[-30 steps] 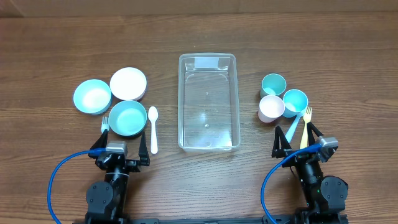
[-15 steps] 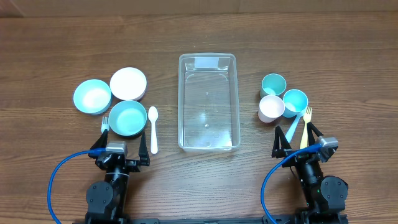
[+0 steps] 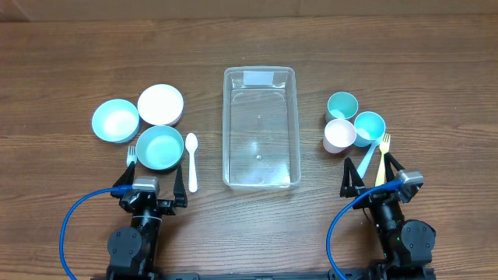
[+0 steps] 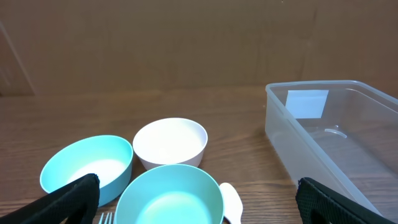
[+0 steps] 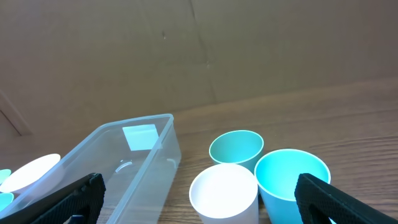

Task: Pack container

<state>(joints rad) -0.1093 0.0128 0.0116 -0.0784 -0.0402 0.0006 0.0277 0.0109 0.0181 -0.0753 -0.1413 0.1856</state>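
The clear rectangular container [image 3: 261,128] lies empty in the middle of the table; it also shows in the left wrist view [image 4: 336,143] and the right wrist view [image 5: 118,168]. My left gripper [image 3: 153,180] is open and empty at the near left, just in front of a teal bowl [image 3: 159,148]. My right gripper [image 3: 372,177] is open and empty at the near right, over a blue spoon [image 3: 366,159] and a yellow fork [image 3: 382,155]. Its fingertips frame a white cup [image 5: 224,193] in the right wrist view.
Left of the container are two light teal bowls [image 3: 115,120], a white bowl [image 3: 160,103], a white spoon [image 3: 191,159] and a fork [image 3: 131,155]. Right of it stand two teal cups [image 3: 341,104] [image 3: 369,127] and a white cup [image 3: 339,135].
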